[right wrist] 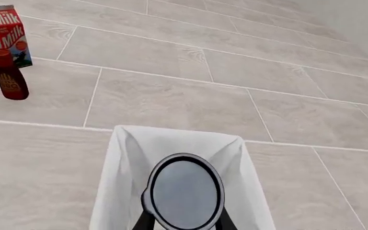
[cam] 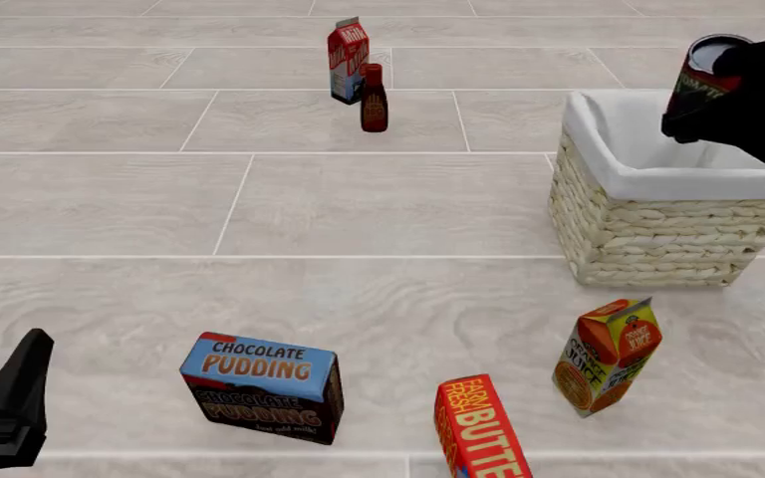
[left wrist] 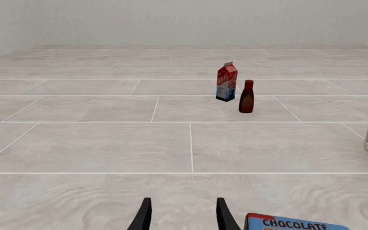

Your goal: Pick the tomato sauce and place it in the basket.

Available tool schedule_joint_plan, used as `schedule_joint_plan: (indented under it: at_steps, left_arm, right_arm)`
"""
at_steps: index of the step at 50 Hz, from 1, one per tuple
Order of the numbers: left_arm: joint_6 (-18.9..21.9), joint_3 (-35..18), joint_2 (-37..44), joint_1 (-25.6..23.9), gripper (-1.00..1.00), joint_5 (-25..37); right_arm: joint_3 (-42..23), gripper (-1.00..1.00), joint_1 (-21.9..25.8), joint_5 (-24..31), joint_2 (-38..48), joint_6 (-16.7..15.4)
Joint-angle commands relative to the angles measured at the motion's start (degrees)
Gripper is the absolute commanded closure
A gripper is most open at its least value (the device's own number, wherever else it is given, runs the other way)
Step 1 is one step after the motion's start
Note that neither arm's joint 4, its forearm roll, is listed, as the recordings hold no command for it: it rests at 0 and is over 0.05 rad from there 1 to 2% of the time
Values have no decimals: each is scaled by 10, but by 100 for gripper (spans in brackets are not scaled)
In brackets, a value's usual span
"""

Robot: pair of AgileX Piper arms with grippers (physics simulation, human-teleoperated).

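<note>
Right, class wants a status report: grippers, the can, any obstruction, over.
Right gripper shut on tomato sauce, held above the basket. Left gripper open, empty, low near chocolate pudding box. Nothing between can and basket.

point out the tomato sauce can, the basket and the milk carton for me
tomato sauce (cam: 701, 75): front view, on the can's red label just below its top.
basket (cam: 655, 234): front view, on the woven near wall.
milk carton (cam: 348, 62): front view, on the carton's front face.

Simulated pale tiled surface (cam: 356, 199), groceries, bare wall (left wrist: 171, 21).
</note>
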State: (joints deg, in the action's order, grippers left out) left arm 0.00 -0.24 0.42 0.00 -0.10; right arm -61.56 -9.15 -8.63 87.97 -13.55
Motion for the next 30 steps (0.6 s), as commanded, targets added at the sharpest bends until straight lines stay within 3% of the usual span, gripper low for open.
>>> schedule_joint_plan:
  at_steps: [1,30]
  left_arm:
    - [0,0,0,0,-100,0]
    - [0,0,0,0,-100,0]
  right_arm:
    - [-6,100,1,-2,14,11]
    - [-35,100,-4,16,48,12]
